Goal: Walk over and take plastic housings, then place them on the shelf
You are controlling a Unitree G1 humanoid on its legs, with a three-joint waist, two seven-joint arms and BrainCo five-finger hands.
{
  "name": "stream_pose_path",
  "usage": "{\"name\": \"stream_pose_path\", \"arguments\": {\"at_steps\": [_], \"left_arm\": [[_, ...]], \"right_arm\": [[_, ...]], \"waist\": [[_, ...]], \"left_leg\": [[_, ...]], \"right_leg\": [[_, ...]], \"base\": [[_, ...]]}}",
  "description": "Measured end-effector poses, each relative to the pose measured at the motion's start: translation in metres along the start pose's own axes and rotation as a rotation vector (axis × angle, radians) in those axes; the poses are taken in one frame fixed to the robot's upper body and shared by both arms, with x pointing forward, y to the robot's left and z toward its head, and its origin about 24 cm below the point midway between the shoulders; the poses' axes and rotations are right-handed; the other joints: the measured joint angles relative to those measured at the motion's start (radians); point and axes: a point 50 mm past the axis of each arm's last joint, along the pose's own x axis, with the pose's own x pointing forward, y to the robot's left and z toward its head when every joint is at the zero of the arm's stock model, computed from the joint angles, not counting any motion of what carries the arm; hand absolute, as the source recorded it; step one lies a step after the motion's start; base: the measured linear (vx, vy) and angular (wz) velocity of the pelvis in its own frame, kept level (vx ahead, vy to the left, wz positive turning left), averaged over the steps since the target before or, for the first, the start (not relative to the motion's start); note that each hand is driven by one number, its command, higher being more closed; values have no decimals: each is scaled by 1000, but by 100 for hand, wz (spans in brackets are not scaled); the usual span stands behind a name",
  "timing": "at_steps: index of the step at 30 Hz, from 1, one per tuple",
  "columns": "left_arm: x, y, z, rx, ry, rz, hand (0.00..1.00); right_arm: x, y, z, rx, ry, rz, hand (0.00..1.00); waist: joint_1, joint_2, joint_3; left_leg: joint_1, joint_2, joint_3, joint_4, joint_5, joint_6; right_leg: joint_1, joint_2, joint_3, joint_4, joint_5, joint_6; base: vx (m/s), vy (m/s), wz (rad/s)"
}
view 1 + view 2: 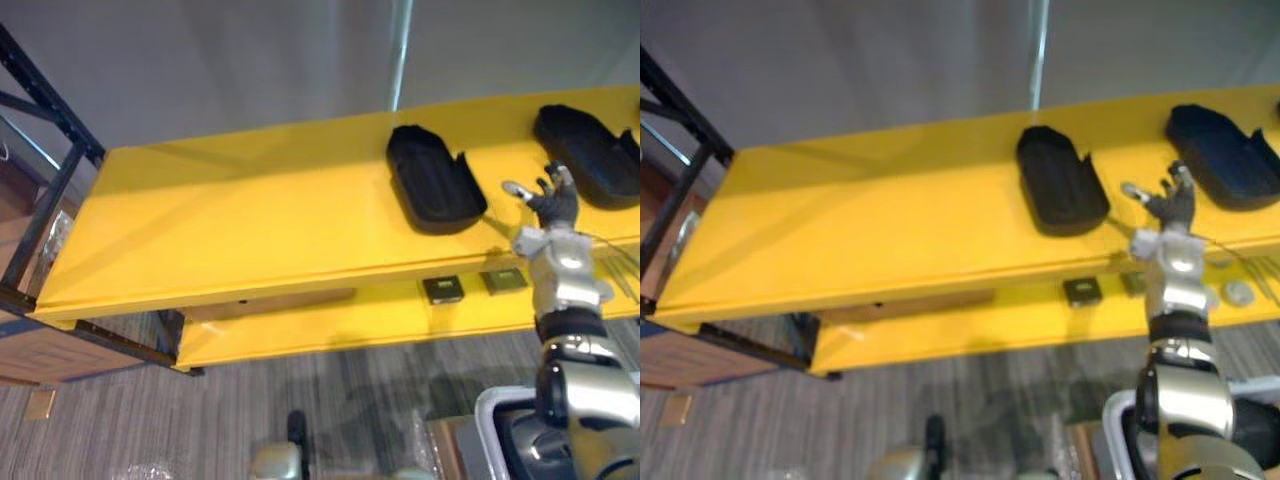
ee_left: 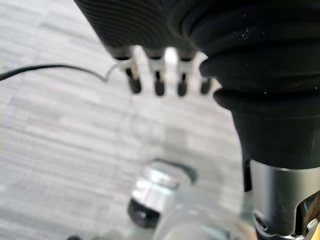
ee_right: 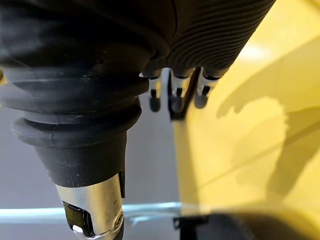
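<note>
Silver, dark-tipped fingers of the right hand (image 1: 553,203) are spread and relaxed, thumb out to the side, holding nothing. It hovers over the front part of the top yellow shelf board (image 1: 250,230), raised on its silver-grey arm from the 5 o'clock corner of the head views. At 10 o'clock from this hand, just beside its thumb, lies a black oval plastic housing (image 1: 432,180), flat on the board with its hollow side up. At 1 o'clock lies a second black plastic housing (image 1: 590,155), also hollow side up, near the hand but apart from it. Below, at 7 o'clock, 2 small dark square parts (image 1: 442,289) rest on the lower yellow shelf board (image 1: 300,335). At 9 o'clock, well apart, a black metal rack frame (image 1: 45,195) stands.

Over the grey striped carpet floor (image 2: 55,140), the left hand (image 2: 158,80) hangs with straight fingers in a row, empty.
</note>
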Motion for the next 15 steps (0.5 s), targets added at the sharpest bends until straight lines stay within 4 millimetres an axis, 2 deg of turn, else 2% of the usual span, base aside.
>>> {"name": "stream_pose_path", "arguments": {"at_steps": [5, 15], "left_arm": [[0, -4, 3, 18, -13, -23, 0], [0, -9, 3, 30, -15, -54, 0]], "right_arm": [[2, 12, 3, -5, -4, 111, 0], [0, 18, -7, -8, 60, 202, 0]], "waist": [[2, 15, 10], [-3, 38, 21]], "left_leg": [[5, 0, 3, 3, 0, 0], [18, 3, 16, -1, 1, 1]], "right_leg": [[3, -1, 0, 1, 0, 0], [-1, -3, 19, 14, 0, 0]], "base": [[0, 0, 0], [-37, -2, -5]]}}
